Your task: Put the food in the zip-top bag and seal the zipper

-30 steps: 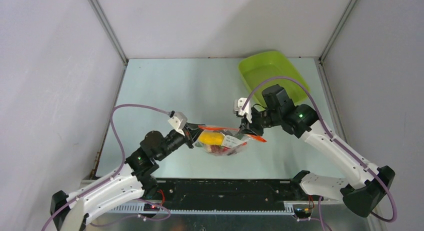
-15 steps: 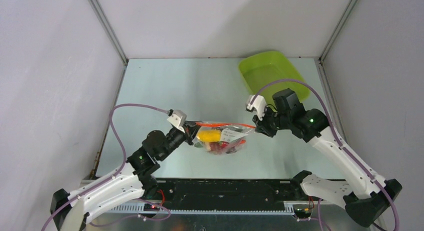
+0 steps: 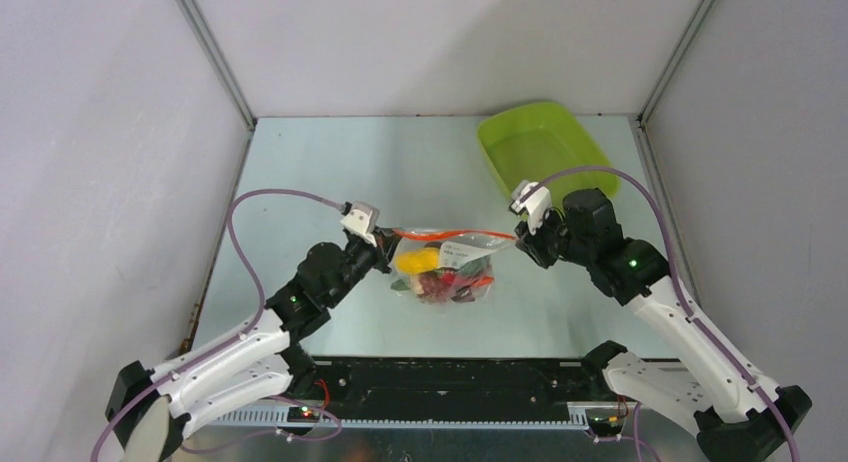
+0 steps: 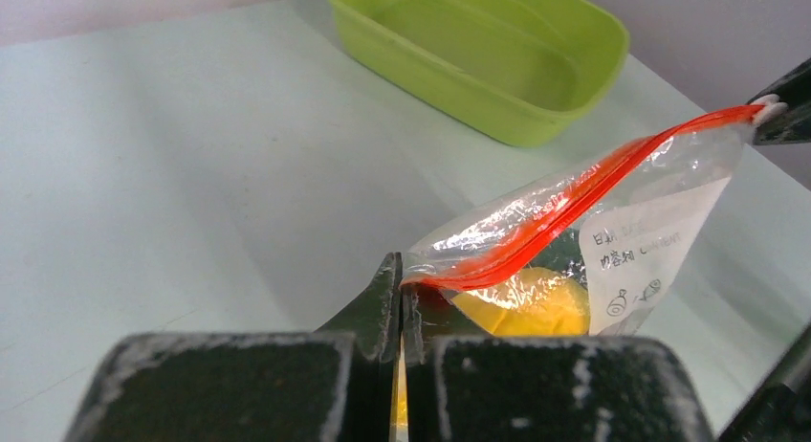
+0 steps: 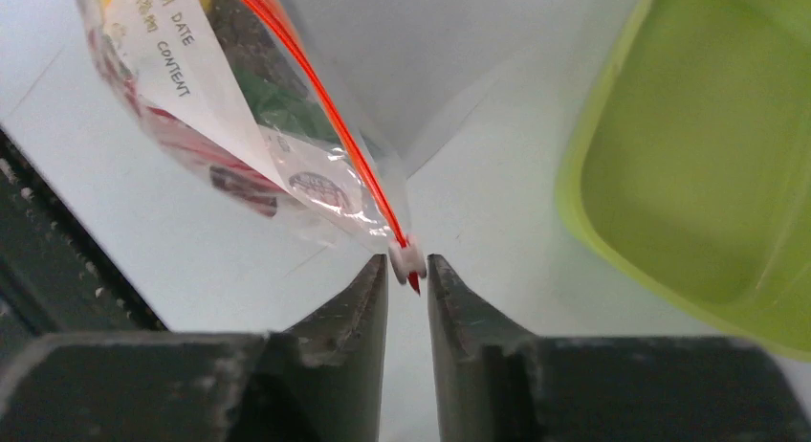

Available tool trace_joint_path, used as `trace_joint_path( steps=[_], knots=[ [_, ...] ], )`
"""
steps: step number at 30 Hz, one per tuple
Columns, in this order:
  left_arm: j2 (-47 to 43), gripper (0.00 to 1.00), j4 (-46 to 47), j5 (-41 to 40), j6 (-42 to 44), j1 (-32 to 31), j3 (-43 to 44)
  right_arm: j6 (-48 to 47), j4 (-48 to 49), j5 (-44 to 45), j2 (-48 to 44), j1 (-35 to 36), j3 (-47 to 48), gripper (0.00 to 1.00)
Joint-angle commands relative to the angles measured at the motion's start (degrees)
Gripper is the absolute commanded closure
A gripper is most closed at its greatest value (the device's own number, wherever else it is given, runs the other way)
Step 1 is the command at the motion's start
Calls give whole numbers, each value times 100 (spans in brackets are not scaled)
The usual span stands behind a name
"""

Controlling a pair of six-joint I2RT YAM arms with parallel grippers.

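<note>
The clear zip-top bag (image 3: 445, 272) hangs stretched between my two grippers above the table. Inside it show a yellow lemon (image 4: 526, 303), red pieces and dark and green food (image 3: 440, 282). The orange-red zipper (image 3: 450, 233) runs taut along the top edge. My left gripper (image 3: 385, 250) is shut on the bag's left corner, seen close in the left wrist view (image 4: 402, 289). My right gripper (image 3: 522, 240) is shut on the small white slider (image 5: 408, 260) at the zipper's right end. The white label (image 4: 641, 241) faces the left wrist camera.
The lime-green tray (image 3: 545, 147) stands at the back right, just behind my right gripper, with nothing visible in it. It also shows in the right wrist view (image 5: 708, 174). Grey walls close in the table on three sides.
My right gripper has moved right along the zipper with the slider, drawing the strip taut. My left gripper has shifted slightly forward, and the bag now hangs straighter.
</note>
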Motion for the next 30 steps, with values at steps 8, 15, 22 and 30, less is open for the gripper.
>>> trace_joint_path(
  steps=[8, 15, 22, 30],
  knots=[
    [860, 1, -787, -1230, -1060, 767, 1118, 1436, 2243, 1472, 494, -321, -77, 1],
    [1061, 0, -1998, -1845, -2066, 1558, 1759, 4097, 2059, 1686, -163, -2049, -299, 1],
    [1045, 0, -2575, -1614, -2494, 2299, 1936, 4176, 1518, 2392, -1021, -3043, -718, 0],
    [320, 0, -3078, -2110, -2789, 2498, 1698, 4407, 762, 2978, -1358, -3593, -1133, 0]
  ],
)
